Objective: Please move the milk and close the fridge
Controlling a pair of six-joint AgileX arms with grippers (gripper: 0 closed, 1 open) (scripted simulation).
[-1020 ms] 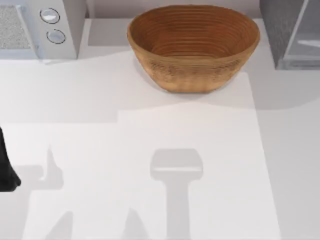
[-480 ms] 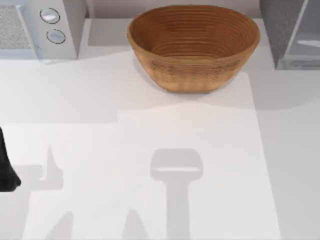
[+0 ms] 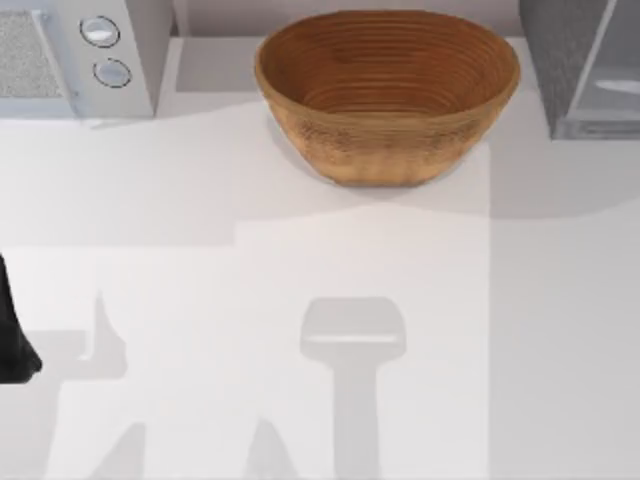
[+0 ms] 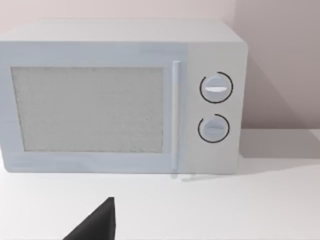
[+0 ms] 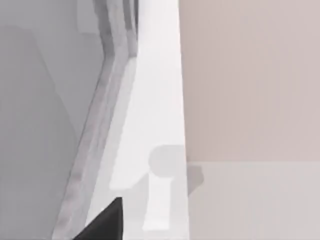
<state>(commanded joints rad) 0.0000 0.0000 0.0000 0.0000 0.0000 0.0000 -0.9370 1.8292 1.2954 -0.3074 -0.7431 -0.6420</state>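
Near edge of the smooth white table [image 3: 300, 400]: a black piece of the left arm [image 3: 12, 340] sits at nine o'clock; whether its gripper [image 4: 95, 225] is clenched or released I cannot tell. Same for the right gripper [image 5: 102, 225], a dark wedge beside the fridge's pale flat panel. Farther back, at twelve o'clock, the round ribbed woven brown bowl [image 3: 385, 90]. Far corners: boxy white microwave [image 3: 80, 55] with two round knobs at eleven; speckled dark grey fridge [image 3: 570, 50] at one.

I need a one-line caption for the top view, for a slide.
Woven brown bowl between white microwave and fridge; left arm at table's left edge.
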